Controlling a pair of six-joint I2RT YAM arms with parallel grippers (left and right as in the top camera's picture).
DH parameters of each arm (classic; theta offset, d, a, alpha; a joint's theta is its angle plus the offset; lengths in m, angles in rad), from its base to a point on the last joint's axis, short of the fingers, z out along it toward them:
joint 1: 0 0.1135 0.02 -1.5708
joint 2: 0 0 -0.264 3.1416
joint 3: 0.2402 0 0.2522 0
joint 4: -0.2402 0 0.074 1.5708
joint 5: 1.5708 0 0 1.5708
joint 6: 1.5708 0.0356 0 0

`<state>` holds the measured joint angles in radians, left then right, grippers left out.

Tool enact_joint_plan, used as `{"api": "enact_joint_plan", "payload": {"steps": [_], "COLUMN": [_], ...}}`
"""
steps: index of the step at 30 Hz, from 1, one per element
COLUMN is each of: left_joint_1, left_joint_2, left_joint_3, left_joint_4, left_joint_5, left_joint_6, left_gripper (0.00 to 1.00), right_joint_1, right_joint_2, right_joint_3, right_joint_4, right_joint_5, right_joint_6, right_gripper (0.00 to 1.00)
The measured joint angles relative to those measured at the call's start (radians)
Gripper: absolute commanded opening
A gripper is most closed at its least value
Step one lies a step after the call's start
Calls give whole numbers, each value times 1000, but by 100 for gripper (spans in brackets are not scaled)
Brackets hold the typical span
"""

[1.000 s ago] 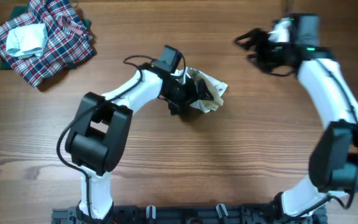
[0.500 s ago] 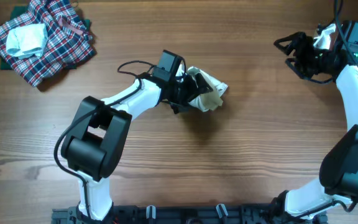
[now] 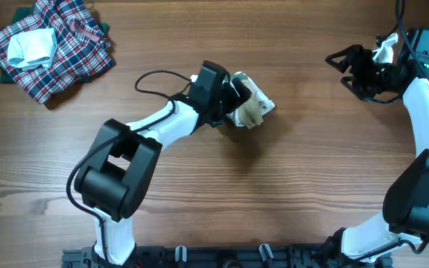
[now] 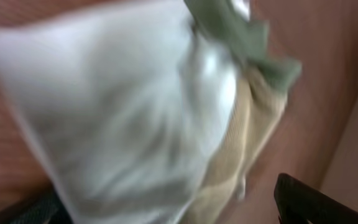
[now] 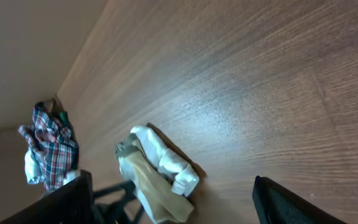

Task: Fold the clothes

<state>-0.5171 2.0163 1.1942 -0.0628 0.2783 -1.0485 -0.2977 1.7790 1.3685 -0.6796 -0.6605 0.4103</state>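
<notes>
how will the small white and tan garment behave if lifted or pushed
Probably floppy: the garment lies crumpled in soft folds, so it should sag when lifted. Likely light, being a small cloth bundle. Pushed, it would probably bunch or slide on the wooden table, not roll.

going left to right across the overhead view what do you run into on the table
plaid cloth heap → white and tan garment → right arm's fingers
</notes>
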Motion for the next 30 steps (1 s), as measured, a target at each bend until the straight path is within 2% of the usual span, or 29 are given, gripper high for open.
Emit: {"api": "enact_joint_plan", "payload": {"steps": [11, 21, 30], "left_joint_1": [38, 49, 48], "left_joint_2": [2, 28, 26], "left_joint_3": [-12, -5, 15], "left_joint_4": [48, 89, -30], "left_joint_5": [-43, 67, 193], "left_joint_6": [90, 77, 63], "left_gripper": [100, 100, 100], "right_joint_1": [0, 0, 0], "right_joint_2": [0, 0, 0], "right_joint_3": [0, 0, 0], "right_joint_4": [-63, -76, -82], "right_joint_5": [7, 7, 22], "right_joint_6": [-54, -76, -76], "right_gripper": [84, 84, 85]}}
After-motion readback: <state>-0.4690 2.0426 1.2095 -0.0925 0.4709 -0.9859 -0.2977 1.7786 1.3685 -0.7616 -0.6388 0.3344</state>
